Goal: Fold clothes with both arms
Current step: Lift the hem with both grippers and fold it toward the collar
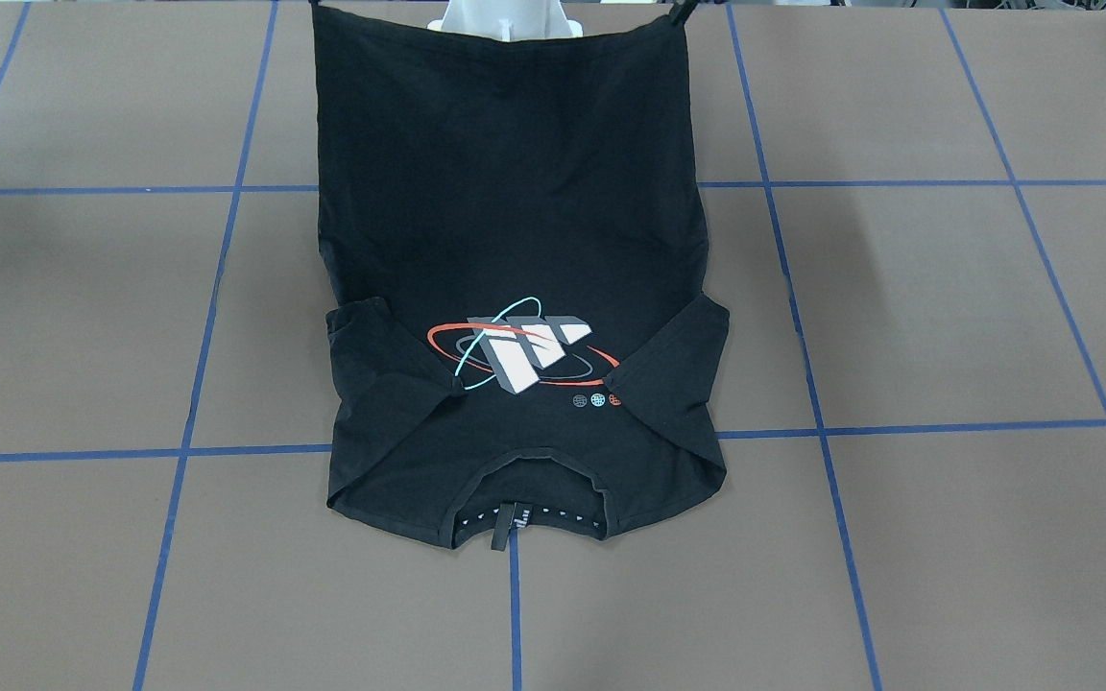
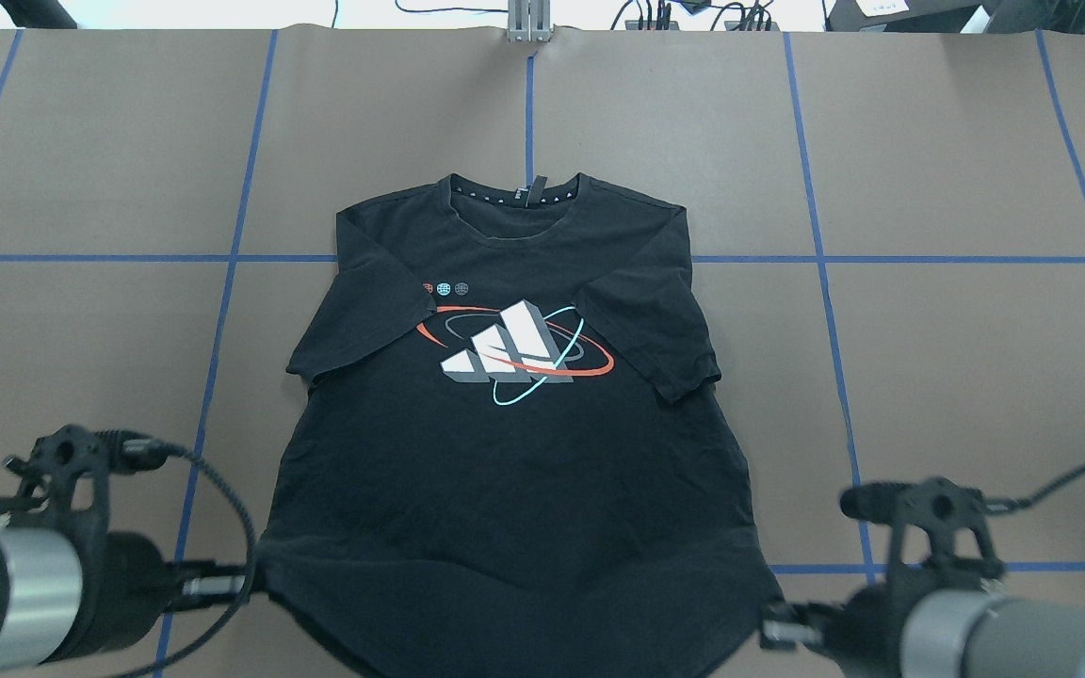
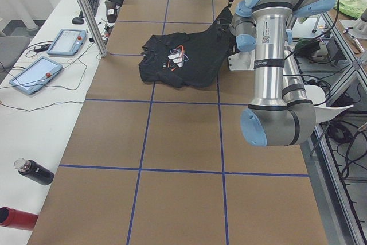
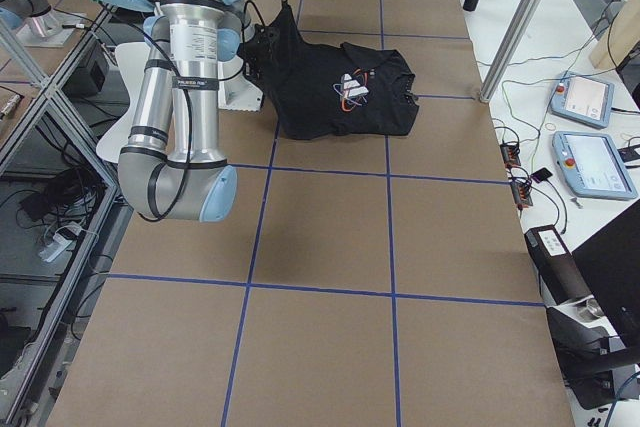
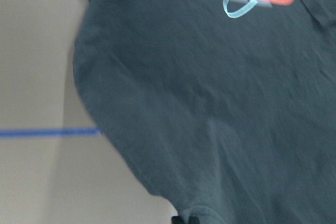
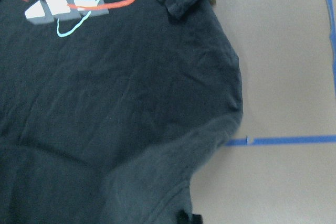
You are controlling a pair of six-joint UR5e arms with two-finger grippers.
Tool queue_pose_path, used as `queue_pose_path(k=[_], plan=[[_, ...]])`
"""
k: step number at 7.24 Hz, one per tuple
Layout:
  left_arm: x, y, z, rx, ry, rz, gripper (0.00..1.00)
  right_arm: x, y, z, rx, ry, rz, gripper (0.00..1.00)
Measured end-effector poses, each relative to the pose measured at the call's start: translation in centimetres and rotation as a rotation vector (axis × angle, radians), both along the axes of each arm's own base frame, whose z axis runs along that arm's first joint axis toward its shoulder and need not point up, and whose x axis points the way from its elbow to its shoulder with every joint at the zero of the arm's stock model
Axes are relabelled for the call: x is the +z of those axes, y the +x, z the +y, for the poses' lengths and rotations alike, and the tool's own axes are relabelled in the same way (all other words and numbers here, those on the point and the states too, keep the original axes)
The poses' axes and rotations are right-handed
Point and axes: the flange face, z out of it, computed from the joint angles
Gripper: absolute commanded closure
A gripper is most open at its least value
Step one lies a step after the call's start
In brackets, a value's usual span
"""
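T-shirt [image 2: 505, 471]: black, short-sleeved, front side up, at the middle of the table [image 2: 929, 377]. The collar [image 2: 514, 212] points away from the robot.

Graphic [image 2: 514, 353] on the chest: three grey-white slanted blocks crossed by a red ring and a teal ring. Three small round marks sit beside it, one partly covered by a sleeve.

Both sleeves [image 2: 354, 320] are turned inward and lie diagonally over the front. A short black tab hangs at the inside of the collar. The fabric is lightly creased across the lower body.

The collar and chest lie flat on the table. The hem [image 1: 505, 38] is raised off it on the robot's side. It is stretched between its two corners, sags a little in the middle, and hangs in front of the white pedestal [image 1: 505, 19].

Left claw [image 2: 243, 584]: pressed together on the hem corner on its side. In the wrist view the fabric bunches right at the fingertips [image 5: 186, 219].

Right claw [image 2: 773, 626]: likewise pinching the opposite hem corner, with cloth gathered at its fingertips [image 6: 189, 217].

Table: brown surface with a grid of blue tape lines [image 2: 222, 311]. The shirt lies over one crossing.
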Motion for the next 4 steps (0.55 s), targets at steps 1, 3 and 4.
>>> queue_pose_path(k=[1, 3, 4], plan=[[0.8, 1.0, -4.2, -0.077, 0.051, -0.038, 1.0, -0.7, -2.0, -3.5, 0.062, 0.02, 0.006, 1.0], [0.7, 0.3, -11.5, -0.213, 0.099, -0.072, 1.0, -1.3, -0.8, -9.3, 0.181, 0.041, 0.014, 1.0], [0.1, -1.0, -14.0, -0.267, 0.114, -0.07, 1.0, -1.1, 0.5, -11.8, 0.23, 0.045, 0.026, 1.0]])
